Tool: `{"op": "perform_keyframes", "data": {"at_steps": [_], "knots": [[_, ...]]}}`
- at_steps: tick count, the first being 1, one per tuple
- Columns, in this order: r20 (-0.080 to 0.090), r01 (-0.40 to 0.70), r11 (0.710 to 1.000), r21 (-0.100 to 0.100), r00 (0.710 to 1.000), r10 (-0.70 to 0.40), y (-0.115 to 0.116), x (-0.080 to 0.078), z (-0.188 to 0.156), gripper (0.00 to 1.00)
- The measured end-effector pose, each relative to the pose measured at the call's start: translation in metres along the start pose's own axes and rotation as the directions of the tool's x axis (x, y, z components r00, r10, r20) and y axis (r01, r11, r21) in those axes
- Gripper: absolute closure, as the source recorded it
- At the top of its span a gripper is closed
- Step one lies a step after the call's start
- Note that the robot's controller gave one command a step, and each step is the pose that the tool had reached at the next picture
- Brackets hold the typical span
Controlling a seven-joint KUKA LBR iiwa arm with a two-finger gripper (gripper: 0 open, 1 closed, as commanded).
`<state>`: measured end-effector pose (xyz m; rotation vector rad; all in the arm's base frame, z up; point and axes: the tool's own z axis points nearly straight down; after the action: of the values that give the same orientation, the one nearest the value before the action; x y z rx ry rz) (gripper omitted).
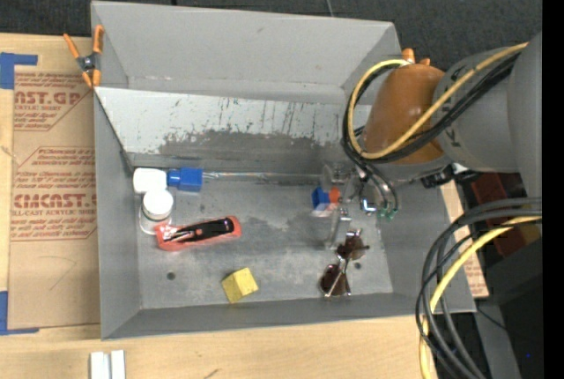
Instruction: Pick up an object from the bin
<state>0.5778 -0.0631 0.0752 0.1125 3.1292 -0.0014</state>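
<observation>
Overhead view of the grey metal bin [264, 117]. The arm enters from the right of the view, its orange wrist cover and yellow cables above the bin's right part. The gripper [346, 208] is low over the floor near the right wall. Whether it is spread or closed cannot be made out, as wrist hardware and cables crowd that spot.

Just beside the gripper, on its left, lies a small blue-and-red object [322, 198]; contact between the two cannot be judged. Nearer the front wall than the gripper, and close to it, lies a pair of brown-lensed sunglasses [340, 270]. Nothing is seen held.

The other items lie well apart from the gripper, on its left. A yellow block [239, 285] sits toward the front wall. A red-and-black flat tool [196, 232] lies farther left. Beyond it, by the left wall, a white bottle with a blue cap [167, 181] lies on its side, with a white round container [156, 207] touching it on its front side.
</observation>
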Motion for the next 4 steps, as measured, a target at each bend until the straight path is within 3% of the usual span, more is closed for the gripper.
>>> {"op": "perform_keyframes", "data": {"at_steps": [1,2,3,4], "knots": [[0.004,-0.005,1.0,-0.001,1.0,0.005,0.007,-0.001,0.004,0.0],[0.009,0.265,0.964,0.002,0.964,-0.265,0.021,-0.003,0.002,1.0],[0.009,0.265,0.964,0.002,0.964,-0.265,0.021,-0.003,0.002,1.0],[-0.003,0.265,0.964,-0.001,0.964,-0.265,0.02,0.008,-0.034,1.0]]}}
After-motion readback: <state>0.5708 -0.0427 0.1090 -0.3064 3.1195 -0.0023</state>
